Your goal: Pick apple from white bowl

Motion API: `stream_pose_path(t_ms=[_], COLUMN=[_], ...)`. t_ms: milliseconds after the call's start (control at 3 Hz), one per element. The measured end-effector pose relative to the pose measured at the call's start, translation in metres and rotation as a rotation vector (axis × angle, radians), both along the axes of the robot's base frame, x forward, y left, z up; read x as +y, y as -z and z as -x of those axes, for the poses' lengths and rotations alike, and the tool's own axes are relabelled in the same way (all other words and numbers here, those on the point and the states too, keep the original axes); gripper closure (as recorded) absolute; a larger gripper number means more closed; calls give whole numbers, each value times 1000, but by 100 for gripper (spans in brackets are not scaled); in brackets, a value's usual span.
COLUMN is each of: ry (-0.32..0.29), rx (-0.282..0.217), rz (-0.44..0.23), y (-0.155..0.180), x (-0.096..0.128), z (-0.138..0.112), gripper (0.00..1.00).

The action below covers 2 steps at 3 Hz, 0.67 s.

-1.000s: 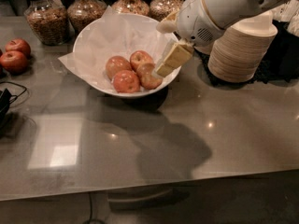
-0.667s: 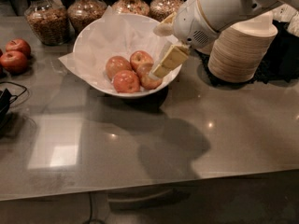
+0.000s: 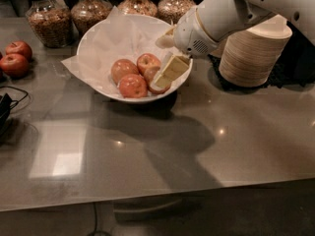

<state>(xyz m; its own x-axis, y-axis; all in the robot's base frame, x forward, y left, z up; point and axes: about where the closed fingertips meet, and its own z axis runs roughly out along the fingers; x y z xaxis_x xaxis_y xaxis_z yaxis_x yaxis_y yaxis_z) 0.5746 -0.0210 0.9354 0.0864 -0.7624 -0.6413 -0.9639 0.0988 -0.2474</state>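
Note:
The white bowl (image 3: 98, 45), lined with crinkled white paper, stands at the back middle of the counter and holds several apples. The dull yellow-brown apple (image 3: 159, 87) lies at the bowl's right side, next to pinker apples (image 3: 133, 86). My gripper (image 3: 161, 77) reaches down into the bowl from the upper right. It is open, with its cream fingers (image 3: 173, 69) slanting down onto the top of the yellow-brown apple, which they partly hide.
Two deep red apples (image 3: 17, 58) lie at the left edge. Glass jars (image 3: 47, 16) of grain stand behind the bowl. Stacks of beige disposable bowls (image 3: 253, 53) stand right of it on a dark mat. A black cable (image 3: 10, 102) lies at the left.
My gripper has moved down and to the left, deeper into the bowl and onto the yellow-brown apple. The apples and the bowl have not moved.

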Motion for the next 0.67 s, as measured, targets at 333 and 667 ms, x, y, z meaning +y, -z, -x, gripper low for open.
stream_pose_path(t_ms=[333, 667], ry=[13, 29], rx=[26, 50], rz=[4, 10], y=[13, 28], x=[0, -2], z=[-6, -12], gripper=[28, 28])
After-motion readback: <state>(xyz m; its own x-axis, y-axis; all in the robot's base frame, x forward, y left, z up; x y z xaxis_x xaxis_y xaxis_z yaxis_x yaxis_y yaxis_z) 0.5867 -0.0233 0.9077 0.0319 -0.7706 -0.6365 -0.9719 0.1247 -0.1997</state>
